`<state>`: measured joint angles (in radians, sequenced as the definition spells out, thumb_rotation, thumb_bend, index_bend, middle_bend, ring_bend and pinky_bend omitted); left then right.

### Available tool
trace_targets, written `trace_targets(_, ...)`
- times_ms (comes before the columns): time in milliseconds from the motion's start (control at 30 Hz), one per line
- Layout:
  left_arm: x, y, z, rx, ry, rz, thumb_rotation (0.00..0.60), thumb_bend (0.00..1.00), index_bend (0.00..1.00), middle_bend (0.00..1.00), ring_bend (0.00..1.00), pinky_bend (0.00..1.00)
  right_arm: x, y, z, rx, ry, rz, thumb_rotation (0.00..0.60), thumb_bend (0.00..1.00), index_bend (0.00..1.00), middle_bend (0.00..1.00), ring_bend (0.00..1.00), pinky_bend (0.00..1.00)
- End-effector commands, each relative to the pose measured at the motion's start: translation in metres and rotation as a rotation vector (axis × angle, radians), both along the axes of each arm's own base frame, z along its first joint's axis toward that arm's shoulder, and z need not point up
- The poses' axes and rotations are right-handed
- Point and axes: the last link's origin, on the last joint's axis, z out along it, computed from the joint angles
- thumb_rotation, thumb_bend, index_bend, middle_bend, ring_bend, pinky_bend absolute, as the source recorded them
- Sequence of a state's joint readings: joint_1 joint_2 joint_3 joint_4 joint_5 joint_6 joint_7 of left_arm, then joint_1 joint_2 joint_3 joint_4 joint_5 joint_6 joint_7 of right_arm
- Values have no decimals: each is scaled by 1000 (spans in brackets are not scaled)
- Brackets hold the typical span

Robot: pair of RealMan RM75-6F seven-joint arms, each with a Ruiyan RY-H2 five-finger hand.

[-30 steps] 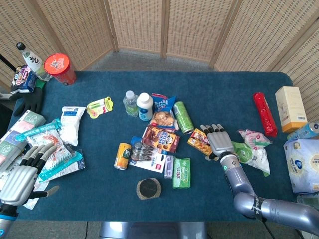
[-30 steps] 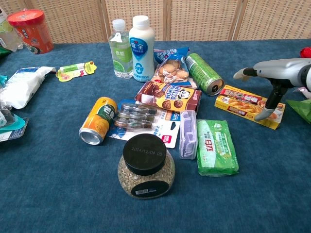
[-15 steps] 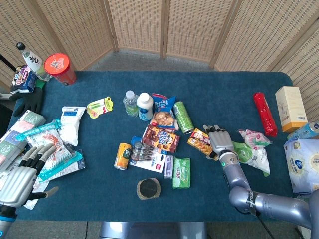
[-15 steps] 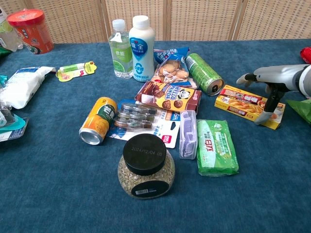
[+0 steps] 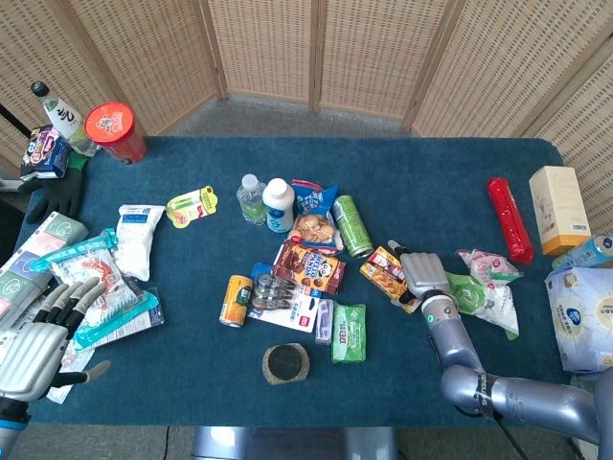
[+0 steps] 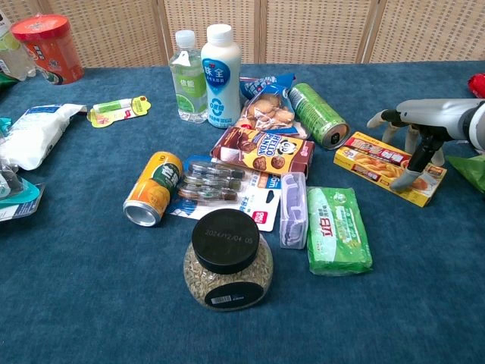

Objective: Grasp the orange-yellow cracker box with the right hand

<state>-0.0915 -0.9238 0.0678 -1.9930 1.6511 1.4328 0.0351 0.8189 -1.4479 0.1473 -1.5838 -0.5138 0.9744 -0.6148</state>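
The orange-yellow cracker box (image 6: 388, 167) lies flat on the blue table (image 5: 431, 182), right of centre in the head view and at the right edge of the cluster in the chest view; its left end sits just beside the green can (image 6: 318, 114). The right hand (image 6: 424, 125) is over the box's right end; in the chest view its fingers (image 6: 405, 178) curl down onto the box top, with the thumb reaching toward the near side; the box rests on the table, and whether the hand has clamped it cannot be told. In the head view the right hand (image 5: 424, 276) covers the right end of the box (image 5: 383, 268).

The left hand (image 5: 38, 331) shows at the lower left of the head view only; its fingers are spread apart and hold nothing; it hovers over flat packets (image 5: 96, 278) at the table's left edge.

Centre of the table: a brown cookie box (image 6: 261, 152) left of the cracker box; a green wipes pack (image 6: 337, 227) below it; a dark-lidded jar (image 6: 227, 258) at the lower centre; an orange drink can (image 6: 151, 189) on its side; a white bottle (image 6: 220, 76) upright at the upper centre. At the right of the head view, a red tube (image 5: 510, 218) and a pale carton (image 5: 558, 209) lie well apart from the cracker box.
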Motion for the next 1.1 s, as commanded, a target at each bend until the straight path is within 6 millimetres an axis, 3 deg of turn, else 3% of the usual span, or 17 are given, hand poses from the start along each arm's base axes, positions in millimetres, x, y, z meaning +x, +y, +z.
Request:
trace_targets(33,-1,0,1,1,-1,1,600,1,0,0,0,0,-2,1,0,-11,-11,-7,600,122,85,249,392,614)
trace_targets(200,0,-1,1,3,-2,-3,600,1,0,0,0,0,-4,3,1,-18,-14,-7,600,126,109,275,416,627)
trace_targets(333,0,-1,0,0,-2,-5,600,0,0,0,0,0,-5,5,4,-27,-27,-13,600,143,164,341,488,696)
trace_targets(600,1,-3,-2,-3,-6,0,600,0,0,0,0,0,6,12,30,-87,-111,22,600,149,181,362,506,704)
trace_targets(833,5,-9,-4,-1,-9,-7,600,0,0,0,0,0,28,19,67,-172,-280,75,600,148,189,369,519,704)
trace_targets(1100,5,-16,-3,3,-10,-5,600,0,0,0,0,0,66,23,94,-181,-536,131,600,136,195,374,532,704)
